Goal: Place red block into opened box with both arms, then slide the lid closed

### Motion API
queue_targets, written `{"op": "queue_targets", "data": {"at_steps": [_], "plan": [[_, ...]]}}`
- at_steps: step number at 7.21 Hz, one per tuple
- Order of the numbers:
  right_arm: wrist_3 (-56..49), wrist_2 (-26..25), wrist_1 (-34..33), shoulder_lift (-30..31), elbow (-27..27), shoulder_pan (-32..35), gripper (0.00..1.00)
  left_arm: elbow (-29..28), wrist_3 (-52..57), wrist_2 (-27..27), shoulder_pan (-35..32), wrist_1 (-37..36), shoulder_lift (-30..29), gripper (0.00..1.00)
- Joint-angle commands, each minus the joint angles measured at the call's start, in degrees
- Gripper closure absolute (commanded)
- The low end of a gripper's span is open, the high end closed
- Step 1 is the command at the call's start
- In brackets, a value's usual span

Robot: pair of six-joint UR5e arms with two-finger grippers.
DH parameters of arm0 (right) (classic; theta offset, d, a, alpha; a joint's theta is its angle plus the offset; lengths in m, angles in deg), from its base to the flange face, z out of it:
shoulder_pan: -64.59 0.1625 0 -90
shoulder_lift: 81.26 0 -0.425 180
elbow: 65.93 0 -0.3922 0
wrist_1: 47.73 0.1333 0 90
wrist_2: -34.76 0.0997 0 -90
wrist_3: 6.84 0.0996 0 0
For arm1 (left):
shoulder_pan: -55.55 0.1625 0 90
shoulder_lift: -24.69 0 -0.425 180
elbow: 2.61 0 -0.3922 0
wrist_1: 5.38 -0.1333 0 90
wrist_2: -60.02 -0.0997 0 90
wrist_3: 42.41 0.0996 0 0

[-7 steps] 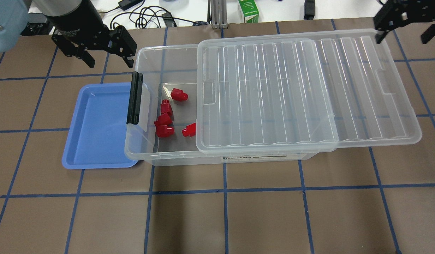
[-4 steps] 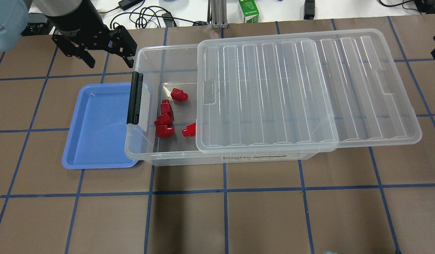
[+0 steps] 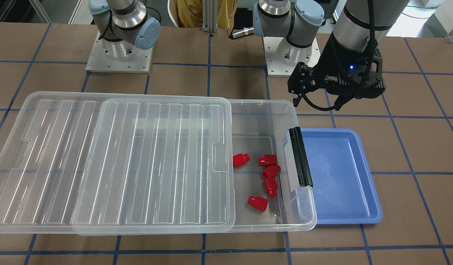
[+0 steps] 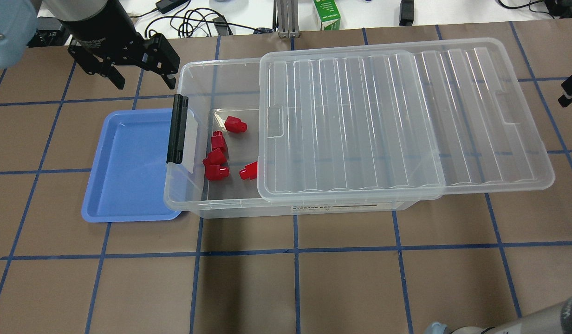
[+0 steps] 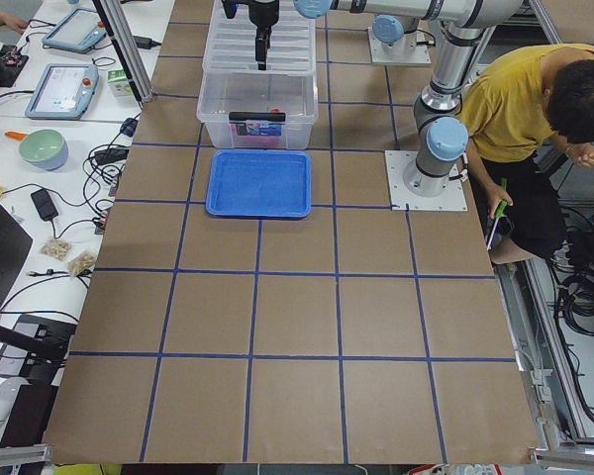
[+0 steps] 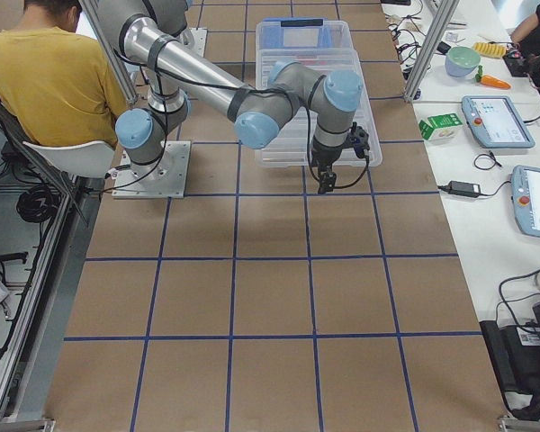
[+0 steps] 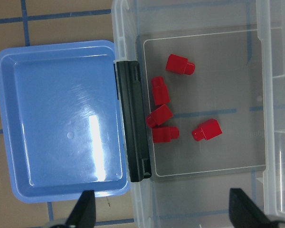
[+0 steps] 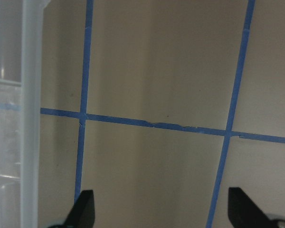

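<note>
Left gripper hangs high above the latch end of the box, with its fingers spread wide and nothing between them. Its wrist camera looks straight down on the black latch and on the line where the blue tray sits right against the box. That height and spread read as a parked pose, clear of the opening and out of the lid's path.

Five red blocks lie on the box floor in the uncovered strip by the latch. Four are in a loose row near the latch wall, and one is apart, nearer the lid's edge. No block shows on the tray, so the placing part looks done.

The lid rests on the box rim, shifted toward the robot's right. It covers most of the box and overhangs the far end, and that offset leaves the gap the blocks went through.

Right gripper sits just beyond the overhanging end, its fingers also spread and empty. It is over bare table, with the clear plastic edge at the side of its wrist view. The position suggests it is lining up behind the lid's short edge to push it toward the latch. The push would need to be square, or the lid could skew on the rim.
</note>
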Motion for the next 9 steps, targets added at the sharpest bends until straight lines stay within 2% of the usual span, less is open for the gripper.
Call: {"op": "queue_targets", "data": {"at_steps": [1, 4, 9], "plan": [[2.99, 0.57, -2.37, -0.9, 2.69, -0.13, 0.0, 0.0, 0.0, 0.09, 0.0, 0.0, -0.02, 0.0], [11.94, 1.09, -2.39, -0.11, 4.19, 0.83, 0.0, 0.0, -0.01, 0.09, 0.0, 0.0, 0.07, 0.0], [16.19, 1.62, -2.39, 0.68, 4.9, 5.75, 0.0, 0.0, 0.0, 0.09, 0.0, -0.35, 0.24, 0.0]]}}
